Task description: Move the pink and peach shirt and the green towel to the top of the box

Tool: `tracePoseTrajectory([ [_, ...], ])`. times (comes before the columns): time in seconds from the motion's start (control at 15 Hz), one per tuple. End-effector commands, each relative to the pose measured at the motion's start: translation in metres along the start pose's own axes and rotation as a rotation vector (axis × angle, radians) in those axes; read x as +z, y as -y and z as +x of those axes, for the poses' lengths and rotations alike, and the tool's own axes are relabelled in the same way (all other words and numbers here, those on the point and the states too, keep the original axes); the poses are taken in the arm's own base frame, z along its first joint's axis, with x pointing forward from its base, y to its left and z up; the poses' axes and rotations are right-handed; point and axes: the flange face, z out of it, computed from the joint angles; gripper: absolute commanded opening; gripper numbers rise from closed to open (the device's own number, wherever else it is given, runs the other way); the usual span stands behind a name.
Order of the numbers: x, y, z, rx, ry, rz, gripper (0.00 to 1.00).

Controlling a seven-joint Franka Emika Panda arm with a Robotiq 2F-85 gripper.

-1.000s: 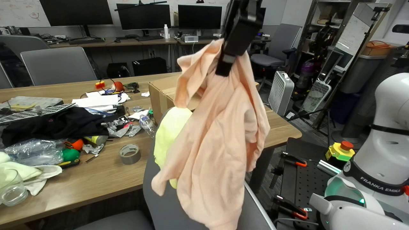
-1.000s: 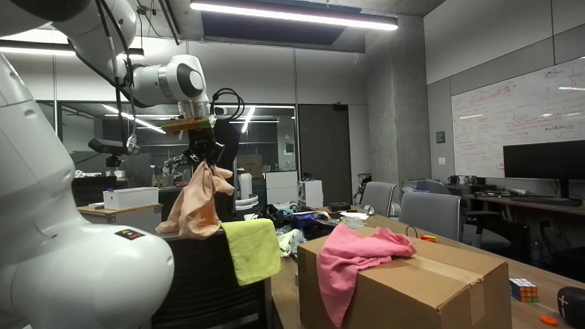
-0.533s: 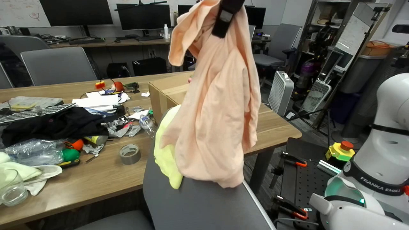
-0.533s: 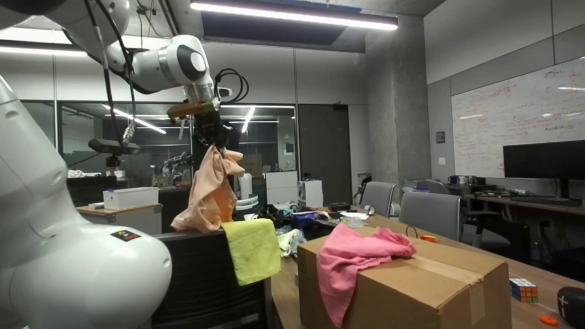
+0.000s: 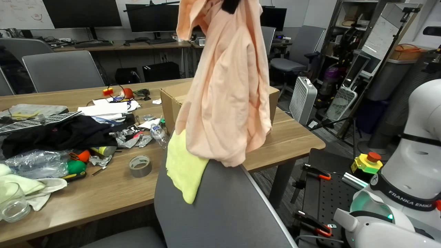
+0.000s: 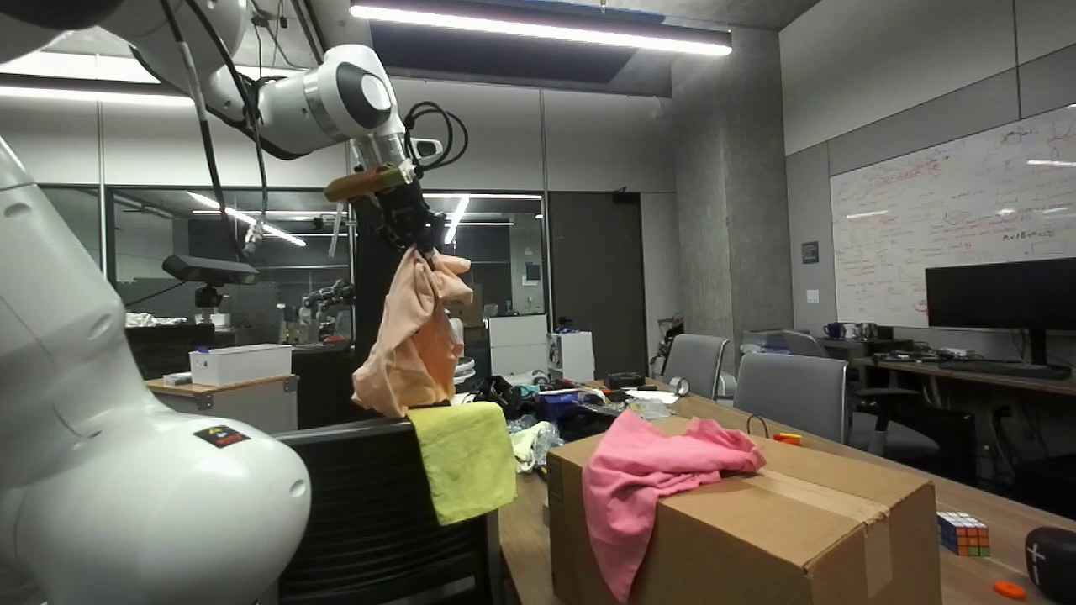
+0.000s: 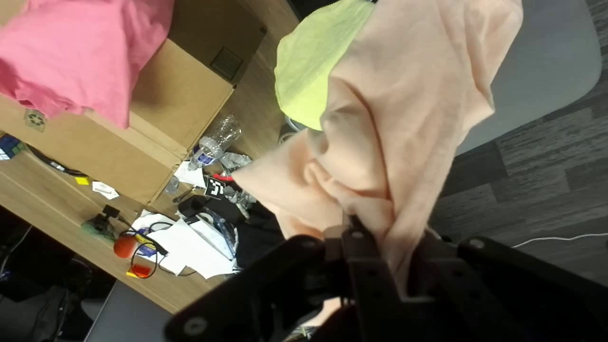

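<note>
Pointing the claw down from a raised, bent arm in an exterior view, clamped on the peach shirt, with, below the claw, the towel on a chair and, farther right, the box under the pink shirt. In an exterior view, dangling the peach shirt below a fingertip. In wrist view, pinching it.

The pink shirt, peach shirt and lime towel are all 3 plain, the box brown.
</note>
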Motion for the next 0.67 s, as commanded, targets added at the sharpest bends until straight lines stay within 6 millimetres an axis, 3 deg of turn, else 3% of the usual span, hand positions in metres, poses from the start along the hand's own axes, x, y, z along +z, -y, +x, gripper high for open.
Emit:
tracePoseTrajectory([
  [0.0, -0.033, -0.032, 0.009, 0.084, -0.039, -0.029, 0.03],
  [0.33, -0.064, -0.096, 0.008, 0.218, -0.058, -0.047, 0.03],
  [0.6, -0.056, -0.148, 0.010, 0.324, -0.010, -0.102, 0.03],
])
